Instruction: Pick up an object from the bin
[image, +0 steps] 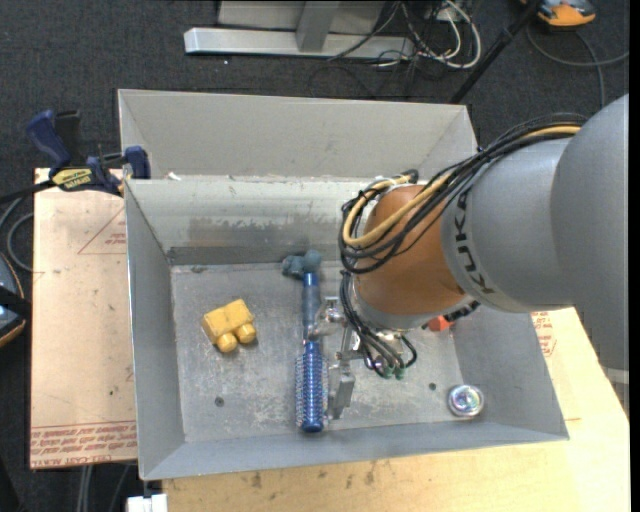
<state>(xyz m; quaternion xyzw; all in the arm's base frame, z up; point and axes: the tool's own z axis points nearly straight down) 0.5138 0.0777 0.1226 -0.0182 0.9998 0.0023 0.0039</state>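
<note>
Blue ribbed tool (310, 385), long axis back-to-front, ribbed end frontward, beside gripper (336, 375)

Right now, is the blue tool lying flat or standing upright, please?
Lying flat: the blue tool stretches lengthwise along the bin floor.

A single camera sits above the bin (290, 140) and looks down into it at a slight tilt, facing the bin's far wall from the near side. The whole bin falls within the frame, with a margin of dark floor (300, 75) beyond its far side. The arm (540, 230) enters from the bin's right and covers part of that half.
</note>
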